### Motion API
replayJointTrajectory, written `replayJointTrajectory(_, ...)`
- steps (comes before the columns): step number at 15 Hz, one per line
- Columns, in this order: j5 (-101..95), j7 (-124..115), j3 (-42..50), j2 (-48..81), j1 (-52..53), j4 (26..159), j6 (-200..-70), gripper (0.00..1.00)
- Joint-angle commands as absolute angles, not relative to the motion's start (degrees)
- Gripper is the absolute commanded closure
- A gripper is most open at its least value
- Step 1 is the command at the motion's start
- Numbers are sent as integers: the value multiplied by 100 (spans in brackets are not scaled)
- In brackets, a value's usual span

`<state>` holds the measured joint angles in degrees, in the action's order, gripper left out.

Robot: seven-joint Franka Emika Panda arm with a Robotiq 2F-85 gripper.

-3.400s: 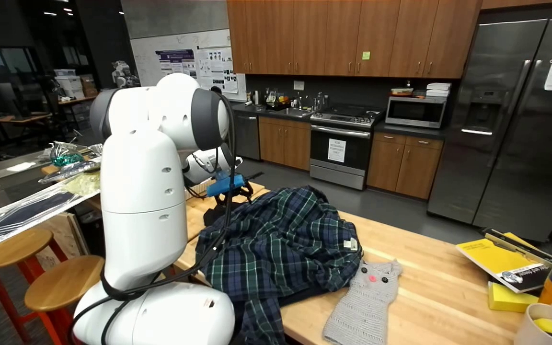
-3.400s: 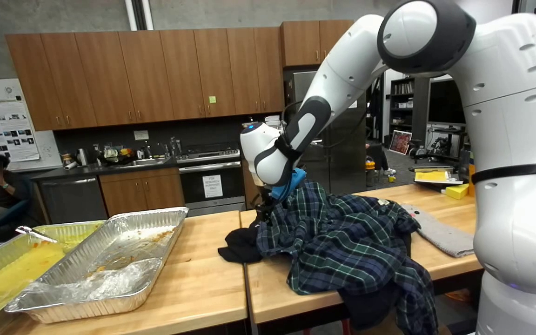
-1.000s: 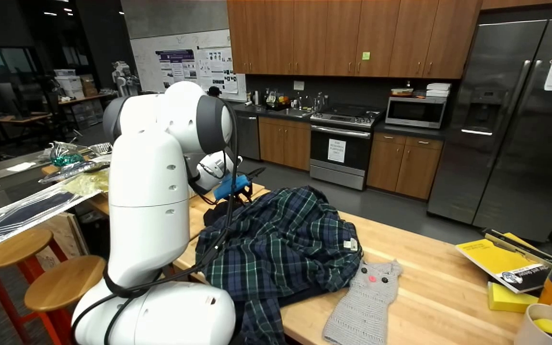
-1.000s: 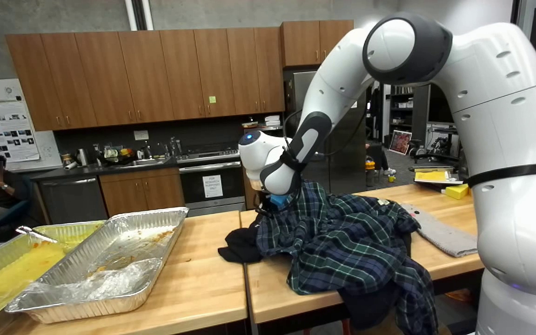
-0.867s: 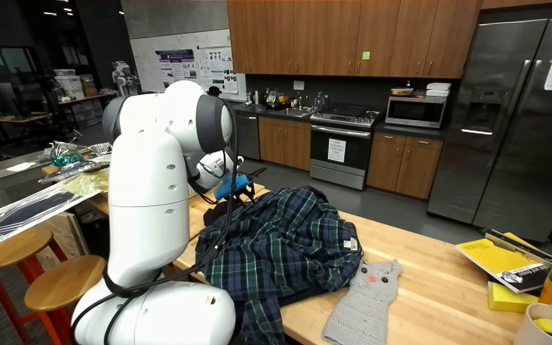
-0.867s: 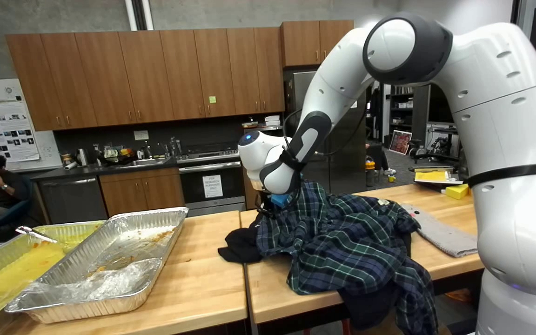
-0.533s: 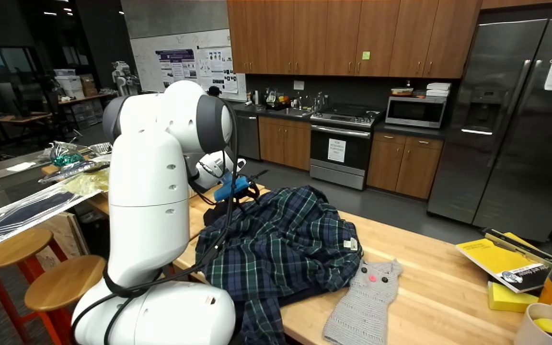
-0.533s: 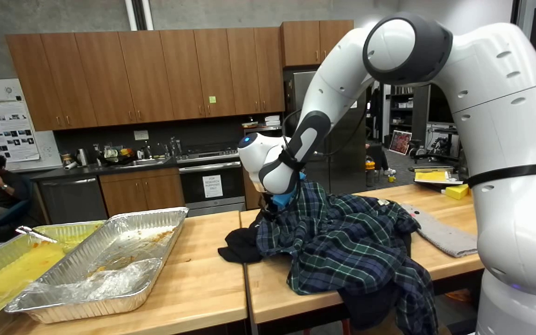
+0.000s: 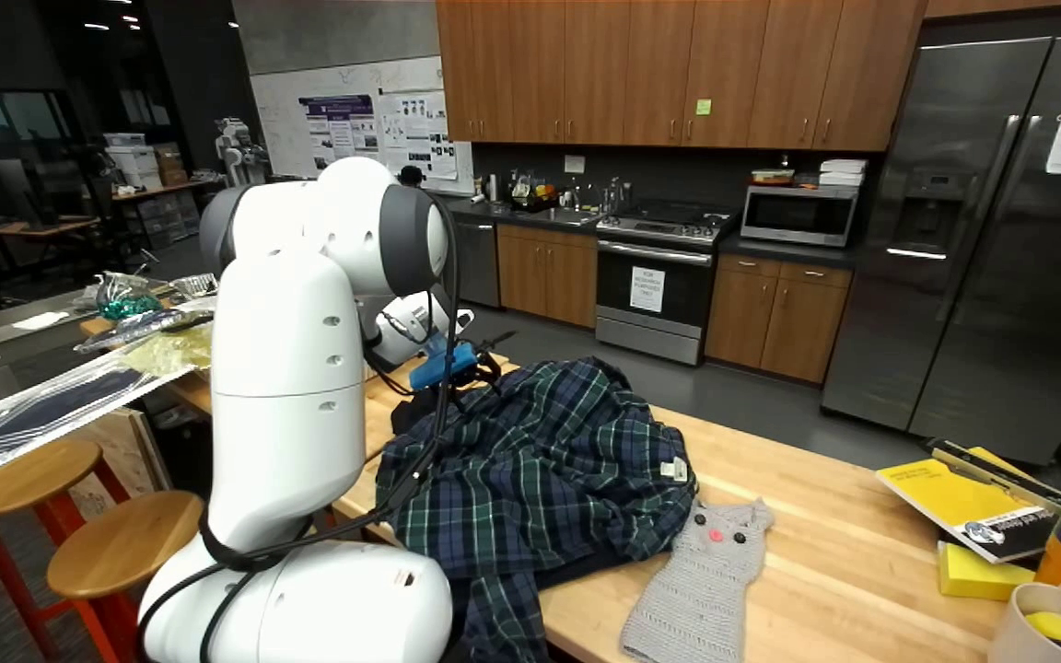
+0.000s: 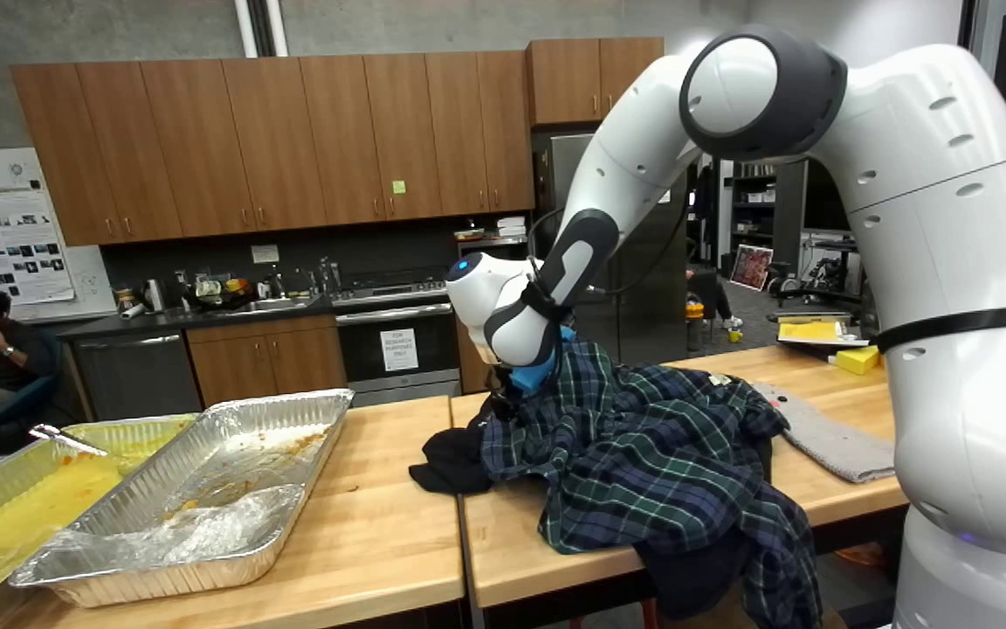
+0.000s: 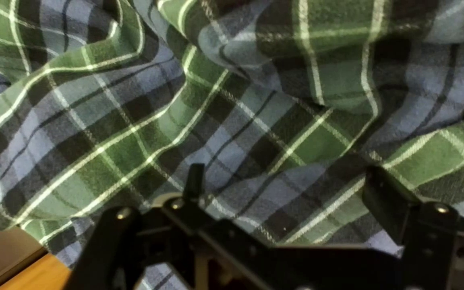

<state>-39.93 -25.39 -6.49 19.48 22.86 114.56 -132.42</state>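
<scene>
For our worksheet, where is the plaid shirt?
In an exterior view, the plaid shirt lies near centre on the table, left of the grey knitted cat.

Soft indoor light, faint shadows

Rumpled green-and-navy plaid shirt (image 10: pixel 651 437)
</scene>
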Motion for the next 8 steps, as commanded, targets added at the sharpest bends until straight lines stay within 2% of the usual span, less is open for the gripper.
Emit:
replayJointTrajectory(1,-3852,-2541,-731,1948,2191,11449,-13279,30)
replayJointTrajectory(3,-3780,-2525,-728,1948,2186,11447,-13304,43)
replayJointTrajectory(8,-3672,-2498,-717,1942,2170,11443,-13348,84)
